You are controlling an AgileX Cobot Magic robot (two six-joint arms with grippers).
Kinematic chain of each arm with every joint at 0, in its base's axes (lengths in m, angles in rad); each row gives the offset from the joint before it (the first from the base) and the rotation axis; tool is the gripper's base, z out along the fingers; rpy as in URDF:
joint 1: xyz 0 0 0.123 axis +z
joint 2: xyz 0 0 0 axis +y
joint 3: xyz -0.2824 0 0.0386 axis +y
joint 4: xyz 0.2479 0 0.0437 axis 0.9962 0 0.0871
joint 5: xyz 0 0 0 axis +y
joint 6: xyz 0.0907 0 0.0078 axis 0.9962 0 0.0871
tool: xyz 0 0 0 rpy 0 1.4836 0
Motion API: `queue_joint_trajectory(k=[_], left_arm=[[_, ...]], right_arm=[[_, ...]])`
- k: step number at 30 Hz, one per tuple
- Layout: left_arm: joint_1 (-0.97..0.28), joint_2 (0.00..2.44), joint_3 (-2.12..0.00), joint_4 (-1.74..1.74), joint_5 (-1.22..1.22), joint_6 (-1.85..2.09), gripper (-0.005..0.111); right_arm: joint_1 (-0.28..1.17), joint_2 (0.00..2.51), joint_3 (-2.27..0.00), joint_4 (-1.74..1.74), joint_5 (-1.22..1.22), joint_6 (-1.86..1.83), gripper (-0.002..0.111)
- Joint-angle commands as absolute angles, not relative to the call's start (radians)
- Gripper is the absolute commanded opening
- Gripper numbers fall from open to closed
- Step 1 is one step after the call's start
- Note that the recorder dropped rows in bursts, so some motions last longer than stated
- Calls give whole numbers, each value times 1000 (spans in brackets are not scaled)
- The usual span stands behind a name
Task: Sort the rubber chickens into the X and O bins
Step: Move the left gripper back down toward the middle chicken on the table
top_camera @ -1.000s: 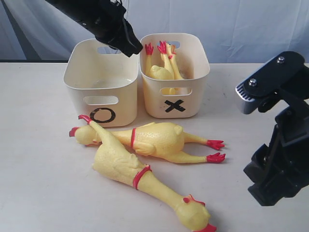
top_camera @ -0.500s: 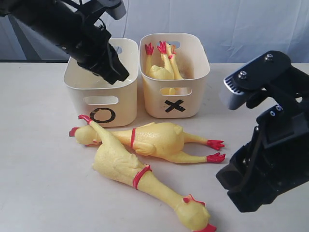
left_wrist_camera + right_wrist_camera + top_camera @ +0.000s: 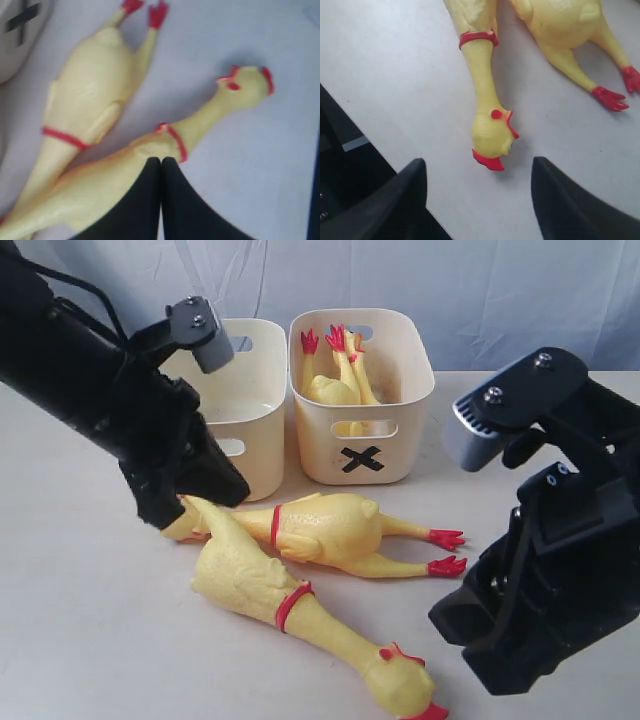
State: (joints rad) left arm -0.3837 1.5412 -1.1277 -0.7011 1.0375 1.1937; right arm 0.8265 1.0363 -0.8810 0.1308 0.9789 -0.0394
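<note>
Two large rubber chickens lie on the table in front of the bins, one lengthwise (image 3: 330,530), the other slanting (image 3: 290,605) with its head toward the front. My left gripper (image 3: 225,490) is shut and empty; it hovers over the slanting chicken's body (image 3: 95,185) near the red neck band. My right gripper (image 3: 465,645) is open, its jaws wide apart. That chicken's head (image 3: 492,132) lies just beyond the right gripper (image 3: 479,164). Small rubber chickens (image 3: 335,380) stand feet-up in the X bin (image 3: 400,455). The left arm hides the front of the other bin (image 3: 255,435), so no mark shows on it.
The two bins stand side by side at the back of the white table (image 3: 80,640). A pale curtain (image 3: 500,290) hangs behind. The right arm's body (image 3: 560,530) fills the front right.
The left arm has swung from above the bins down to the front left, over the large chickens. The right arm has moved left and lower, nearer the slanting chicken's head.
</note>
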Motion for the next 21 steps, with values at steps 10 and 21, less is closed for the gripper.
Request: queue_joint_trajectory(k=[10, 21], left_arm=[[-533, 1526, -1018, -693, 1058, 1600, 21], [-542, 1561, -981, -789, 896, 1791, 57]], right_arm=[[828, 1028, -876, 101, 1043, -51, 58], [828, 1028, -804, 72, 1121, 11, 58]])
